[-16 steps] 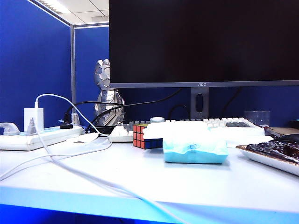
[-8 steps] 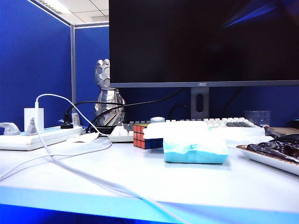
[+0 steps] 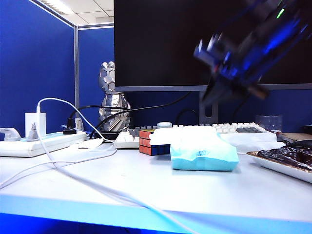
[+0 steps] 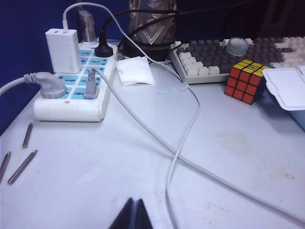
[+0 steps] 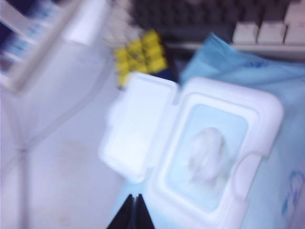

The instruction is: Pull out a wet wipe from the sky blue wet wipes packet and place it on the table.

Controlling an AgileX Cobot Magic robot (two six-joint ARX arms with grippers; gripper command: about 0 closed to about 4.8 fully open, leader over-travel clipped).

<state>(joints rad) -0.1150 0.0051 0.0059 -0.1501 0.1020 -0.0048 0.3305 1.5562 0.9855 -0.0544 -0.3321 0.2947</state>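
Note:
The sky blue wet wipes packet [image 3: 204,156] lies on the table [image 3: 146,185] in front of the keyboard. In the right wrist view its white lid [image 5: 136,129] is flipped open and a white tuft of wet wipe [image 5: 206,152] sticks up in the opening of the packet [image 5: 267,95]. My right gripper [image 5: 134,196] is shut and empty, hovering above the packet near the lid; in the exterior view the right gripper [image 3: 210,95] is a blur high over the packet. My left gripper [image 4: 135,201] is shut and empty above bare table, far from the packet lid [image 4: 286,88].
A Rubik's cube [image 3: 148,141] stands just left of the packet, with a white keyboard [image 3: 234,129] and a monitor behind. A power strip [image 4: 71,81], white cables [image 4: 181,143], a paper scrap [image 4: 134,70] and metal rods [image 4: 21,152] lie to the left. A plate [image 3: 285,163] sits at the right.
My right arm has swung fast into the exterior view from the upper right and come down over the packet. The left arm and the objects have not moved.

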